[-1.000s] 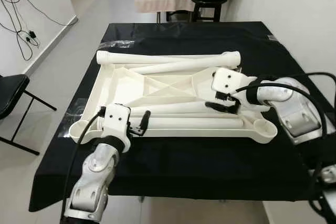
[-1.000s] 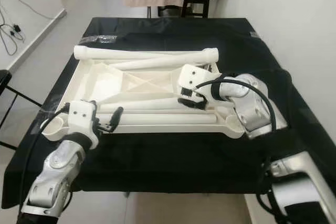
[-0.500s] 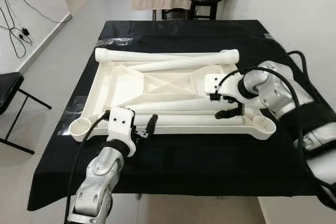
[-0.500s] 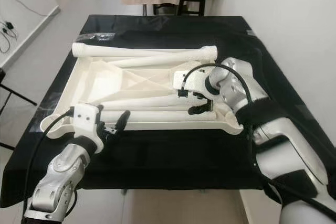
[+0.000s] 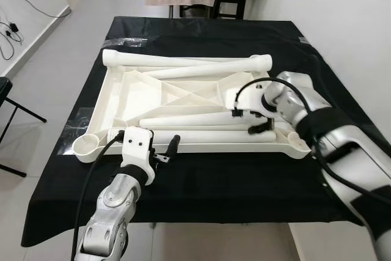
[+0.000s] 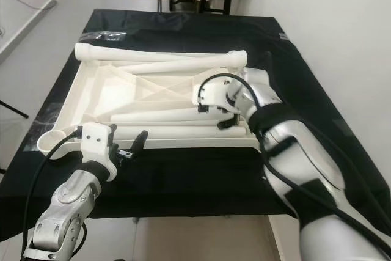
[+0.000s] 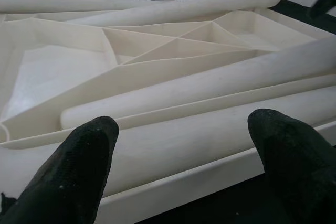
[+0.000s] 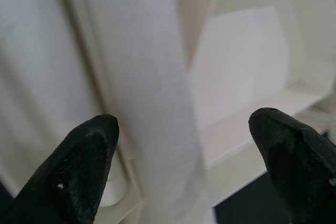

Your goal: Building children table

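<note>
Upturned white tabletop point(image 5: 131, 93) lying underside-up on the black-draped table point(image 5: 201, 178), with four white legs loose on it: two crossing at the far rim point(image 5: 183, 62), two lying lengthwise near the front rim point(image 5: 211, 134).

Right gripper point(image 5: 259, 121) now reaching over the near legs at the right end of the tabletop, fingers point(image 8: 86, 153) spread wide to either side of one leg point(image 8: 142, 93), holding nothing. Compared with a second ago: wrist turned downward and drawn closer to the front rim, fingers brought around the leg rather than hovering above it. Judged as lining up for a grasp on that leg, not yet closing.

Left gripper point(image 5: 166, 151) hovering just off the front rim of the tabletop near its left corner socket point(image 5: 85, 147), fingers point(image 7: 79, 161) wide apart and empty, pointing across the nearest leg. Since the earlier frame: shifted slightly inward along the rim, otherwise waiting.

Whole scene sitting differently in the head views than before, owing to the camera moving, not the parts. No leg fitted into any corner socket yet; assembly judged at its opening step.
</note>
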Available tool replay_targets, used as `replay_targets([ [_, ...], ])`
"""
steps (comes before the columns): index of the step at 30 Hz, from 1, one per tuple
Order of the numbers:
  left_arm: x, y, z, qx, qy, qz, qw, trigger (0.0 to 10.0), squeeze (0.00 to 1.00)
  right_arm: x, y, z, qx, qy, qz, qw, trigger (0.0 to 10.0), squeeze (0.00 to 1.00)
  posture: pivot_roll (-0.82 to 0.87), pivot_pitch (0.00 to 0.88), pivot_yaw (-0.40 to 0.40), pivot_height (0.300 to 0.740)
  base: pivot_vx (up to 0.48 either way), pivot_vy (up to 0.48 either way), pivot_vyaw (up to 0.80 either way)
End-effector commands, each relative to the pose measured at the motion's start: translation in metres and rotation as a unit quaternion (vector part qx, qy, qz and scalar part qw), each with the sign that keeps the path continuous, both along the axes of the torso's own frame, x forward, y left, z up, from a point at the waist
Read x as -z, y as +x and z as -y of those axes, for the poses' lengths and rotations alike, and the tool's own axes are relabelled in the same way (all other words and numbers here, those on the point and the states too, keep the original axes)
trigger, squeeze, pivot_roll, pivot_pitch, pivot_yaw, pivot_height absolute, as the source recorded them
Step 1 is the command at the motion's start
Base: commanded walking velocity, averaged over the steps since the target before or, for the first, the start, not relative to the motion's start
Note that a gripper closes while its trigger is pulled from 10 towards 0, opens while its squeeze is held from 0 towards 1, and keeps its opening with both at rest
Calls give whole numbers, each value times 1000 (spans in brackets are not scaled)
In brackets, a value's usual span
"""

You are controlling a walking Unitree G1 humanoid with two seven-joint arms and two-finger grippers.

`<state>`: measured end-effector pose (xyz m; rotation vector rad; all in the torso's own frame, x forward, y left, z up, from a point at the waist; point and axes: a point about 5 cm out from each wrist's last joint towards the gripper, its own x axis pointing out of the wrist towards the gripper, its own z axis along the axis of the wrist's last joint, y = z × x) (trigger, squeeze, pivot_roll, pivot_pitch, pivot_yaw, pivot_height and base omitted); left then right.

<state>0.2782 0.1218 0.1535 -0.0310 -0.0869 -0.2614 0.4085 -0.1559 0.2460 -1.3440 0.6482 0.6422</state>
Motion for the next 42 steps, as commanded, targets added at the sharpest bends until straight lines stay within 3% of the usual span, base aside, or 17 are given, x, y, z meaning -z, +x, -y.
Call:
replay_targets([
  [1,2,-3,1,0,-5,-6,1000,10000,0,-3,2,0,11,7,15,1000,3804,0,20,158,-95,740,0,0,0],
  [2,2,-3,1,-1,-5,-7,1000,10000,0,-3,3,-1,11,5,18,1000,2431,0,20,159,-95,740,0,0,0],
  [3,2,-4,0,-1,-6,-7,1000,10000,0,-3,4,-1,10,1,18,1000,0,0,20,160,-96,740,0,0,0],
  [17,3,-6,-1,-7,-10,-12,1000,10000,0,16,0,11,-15,-80,-26,996,0,0,9,174,-102,740,0,0,0],
  [18,3,-6,-1,-7,-11,-12,1000,10000,0,16,1,11,-15,-80,-23,996,4196,0,9,175,-102,740,0,0,0],
  [19,3,-6,-1,-7,-11,-12,1000,10000,0,17,1,10,-16,-78,-16,997,6196,0,9,176,-102,740,0,0,0],
  [22,3,-6,-1,-7,-11,-12,1000,10000,0,17,2,9,-16,-77,-10,997,6196,0,9,176,-102,740,0,0,0],
  [23,3,-6,-1,-7,-11,-12,1000,10000,0,17,3,8,-20,-77,1,997,10000,0,8,175,-102,740,0,0,0],
  [27,3,-6,0,-8,-12,-11,1000,10000,0,15,5,3,-13,-46,20,999,10000,0,10,175,-104,740,0,0,0],
  [31,-2,-5,-1,-10,-14,-5,1000,10000,0,-1,8,1,7,17,54,998,10000,0,13,174,-104,740,0,0,0],
  [32,-7,-4,-1,-10,-15,3,1000,10000,0,-15,10,6,27,54,83,995,10000,0,12,173,-102,740,0,0,0],
  [42,-34,6,-1,9,-28,45,999,10000,0,-40,8,28,39,113,101,988,10000,0,9,158,-73,740,0,0,0],
])
